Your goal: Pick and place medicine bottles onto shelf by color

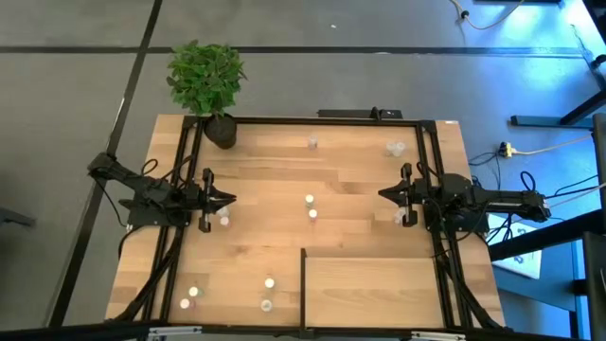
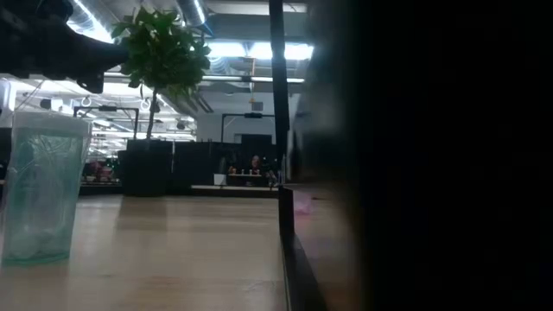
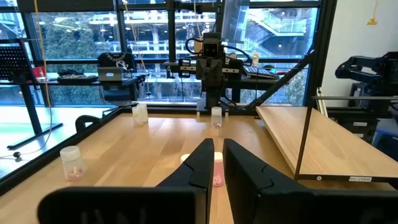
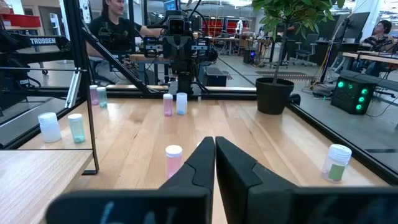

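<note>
The left gripper (image 1: pixel 227 199) and the right gripper (image 1: pixel 383 194) hovered with fingers closed and empty at opposite table sides. Between them stood two medicine bottles (image 1: pixel 310 206), others scattered around. The shelf (image 1: pixel 374 289) lay bare at the near right.

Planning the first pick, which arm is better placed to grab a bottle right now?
Left, probably. The left gripper sits right beside a bottle, fingers nearly closed. The right gripper is farther from any bottle, though it is nearer the shelf.
</note>
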`<state>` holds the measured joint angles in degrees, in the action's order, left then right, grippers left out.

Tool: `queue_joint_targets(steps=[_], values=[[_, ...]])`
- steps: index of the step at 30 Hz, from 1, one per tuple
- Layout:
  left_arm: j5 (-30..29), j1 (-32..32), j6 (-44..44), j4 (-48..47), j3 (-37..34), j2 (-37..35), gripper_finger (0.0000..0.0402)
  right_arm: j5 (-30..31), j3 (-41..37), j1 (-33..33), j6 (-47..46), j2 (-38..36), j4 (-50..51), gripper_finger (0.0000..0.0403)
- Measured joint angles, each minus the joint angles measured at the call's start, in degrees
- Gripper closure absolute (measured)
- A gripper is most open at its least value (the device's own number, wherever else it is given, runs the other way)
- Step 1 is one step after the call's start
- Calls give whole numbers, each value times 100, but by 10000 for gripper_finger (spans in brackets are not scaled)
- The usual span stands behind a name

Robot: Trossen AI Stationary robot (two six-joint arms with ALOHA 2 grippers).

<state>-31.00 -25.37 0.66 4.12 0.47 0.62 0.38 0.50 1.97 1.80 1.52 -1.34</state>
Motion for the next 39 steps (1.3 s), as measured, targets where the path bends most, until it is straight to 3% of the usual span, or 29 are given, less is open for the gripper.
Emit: queue_joint_targets(steps=[10, 13, 18, 20, 29, 35, 39], values=[[0, 0, -1, 1, 0, 2, 372, -94, 2, 1, -61, 0, -3, 385], [0, -2, -1, 0, 0, 1, 372, -553, -1, 1, -136, 0, -161, 385], [0, -2, -2, 0, 0, 2, 372, -2046, -1, 0, 200, -2, -429, 385], [0, -1, 0, 2, 2, 0, 372, -2288, -1, -2, 321, -2, -448, 385], [0, 0, 10, 0, 0, 0, 372, -1940, -1, -1, 326, -2, -437, 385], [6, 0, 331, 468, 48, 3, 372, -1185, -1, 1, 330, -2, -433, 385], [432, -2, 537, 549, 493, 11, 372, -786, -1, 1, 328, -2, -433, 385]])
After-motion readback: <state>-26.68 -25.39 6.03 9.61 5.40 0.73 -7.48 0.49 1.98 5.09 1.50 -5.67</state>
